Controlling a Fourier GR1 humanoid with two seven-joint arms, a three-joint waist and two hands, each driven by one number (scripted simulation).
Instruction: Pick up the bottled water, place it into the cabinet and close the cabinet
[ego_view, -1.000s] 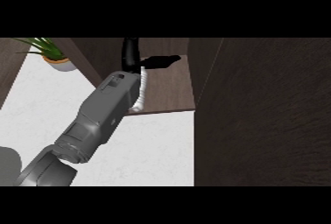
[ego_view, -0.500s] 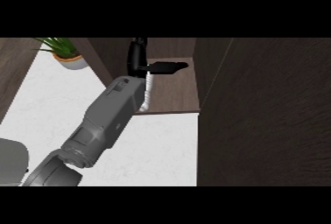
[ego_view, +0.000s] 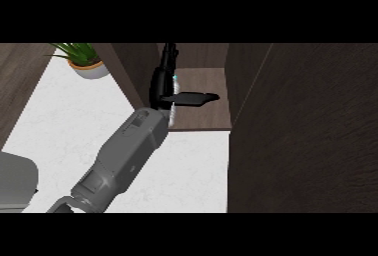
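Bottled water (ego_view: 171, 107) barely visible from the head view: only a pale sliver with a teal cap, standing released on the shelf behind the black fingers and thumb of the hand (ego_view: 166, 92) at the cabinet (ego_view: 203, 117) shelf's left edge. Which hand unclear from this view; judging by the forearm entering from lower left, probably the left. Fingers open and straight, pointing into the cabinet, thumb jutting right over the shelf board. No other hand in view.

To finish the step well: leave the bottle where it stands on the shelf and keep withdrawing the open hand, clear of it and the cabinet. Door panel (ego_view: 303, 125) at right open, dark and tall, close beside the shelf; worth keeping clear of.

White marbled counter (ego_view: 74, 130) beneath the forearm; potted plant (ego_view: 85, 62) at the far left corner, well apart.
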